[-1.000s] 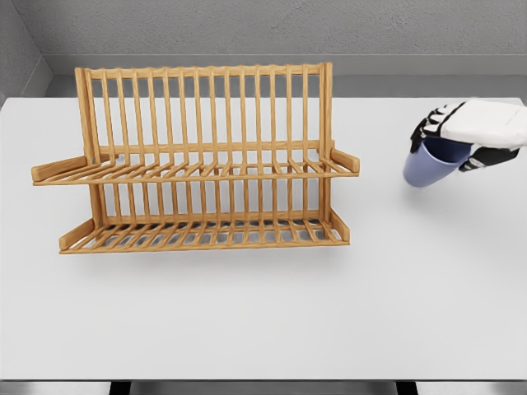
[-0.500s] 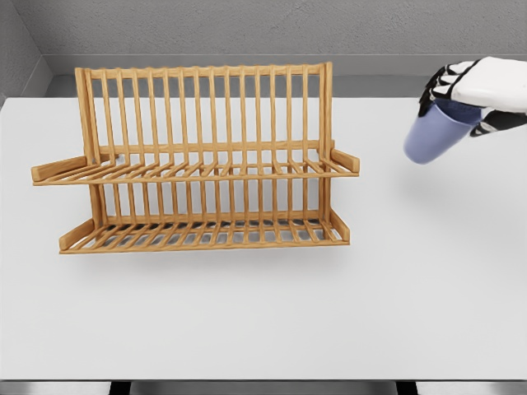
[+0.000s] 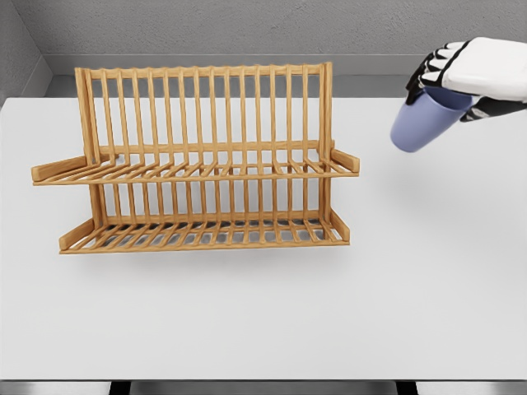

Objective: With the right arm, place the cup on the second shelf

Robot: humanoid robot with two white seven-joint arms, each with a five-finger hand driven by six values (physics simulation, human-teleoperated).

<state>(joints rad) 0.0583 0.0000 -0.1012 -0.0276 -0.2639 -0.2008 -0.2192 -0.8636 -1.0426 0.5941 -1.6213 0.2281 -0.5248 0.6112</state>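
Head view first, reading from the left of the frame: a wooden dish rack (image 3: 198, 160) stands on the white worktop (image 3: 263, 313), filling the left and middle of the picture. It has two slatted tiers, a lower shelf (image 3: 202, 234) near the worktop and an upper shelf (image 3: 198, 171) about halfway up its back rails. Both tiers are bare; nothing sits on either one.

Over at the upper right of the frame, the right hand (image 3: 461, 78) comes in from the right edge with its fingers wrapped around the rim end of a pale blue cup (image 3: 422, 122). The cup hangs in the air, tilted with its base pointing down and to the left, well clear of the worktop and apart from the rack's right end.

So I'd judge the pick-up done and the carry under way. Left to do: bring the cup across to the upper shelf, set it on the slats and let go. The left arm is nowhere in sight.
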